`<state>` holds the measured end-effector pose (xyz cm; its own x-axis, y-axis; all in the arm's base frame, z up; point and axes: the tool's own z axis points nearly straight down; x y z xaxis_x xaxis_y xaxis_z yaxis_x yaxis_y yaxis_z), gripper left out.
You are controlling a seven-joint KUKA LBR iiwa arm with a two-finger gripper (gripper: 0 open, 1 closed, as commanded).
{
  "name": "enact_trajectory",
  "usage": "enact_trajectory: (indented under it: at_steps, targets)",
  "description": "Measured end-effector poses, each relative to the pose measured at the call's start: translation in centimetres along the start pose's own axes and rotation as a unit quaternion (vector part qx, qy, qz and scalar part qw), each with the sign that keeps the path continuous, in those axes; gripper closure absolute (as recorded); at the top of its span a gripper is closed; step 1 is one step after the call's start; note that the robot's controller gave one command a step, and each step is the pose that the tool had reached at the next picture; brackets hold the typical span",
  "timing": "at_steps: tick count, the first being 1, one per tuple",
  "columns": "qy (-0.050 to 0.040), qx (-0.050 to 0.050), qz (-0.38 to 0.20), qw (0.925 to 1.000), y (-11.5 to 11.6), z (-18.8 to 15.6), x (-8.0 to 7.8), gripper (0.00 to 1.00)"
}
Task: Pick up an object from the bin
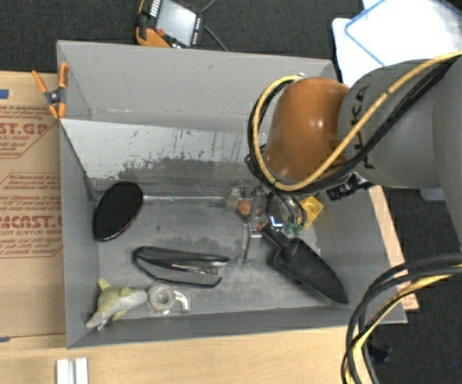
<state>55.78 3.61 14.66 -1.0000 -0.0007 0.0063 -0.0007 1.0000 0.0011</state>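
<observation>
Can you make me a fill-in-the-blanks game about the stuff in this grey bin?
1. The flat oval pad with a grey handle, near the left wall of the grey metal bin, is coloured ____.
2. The yellow-green and grey toy animal lies in the bin's lower-____ corner in the view.
3. The black wedge-shaped object lies below the gripper and to its ____ in the view.

Missing words: black; left; right.

End effector (261,224) sits low in the grey bin (174,78), right of centre, just beside a black wedge (311,272). Left side: a black oval brush (117,210), a dark silver-edged tool (178,265) nearer the middle, a toy animal (112,302) in the corner.
</observation>
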Motion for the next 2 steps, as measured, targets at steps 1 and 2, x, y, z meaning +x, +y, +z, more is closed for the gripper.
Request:
enact_trajectory:
  at_steps: [1, 2]
  targets:
    - [-0.0040, 0.000, 0.000, 1.0000, 0.0, -0.5, -0.2, 0.00]
    - [-0.0009, -0.001, 0.079, 0.9969, 6.3, 7.6, 2.3, 0.00]
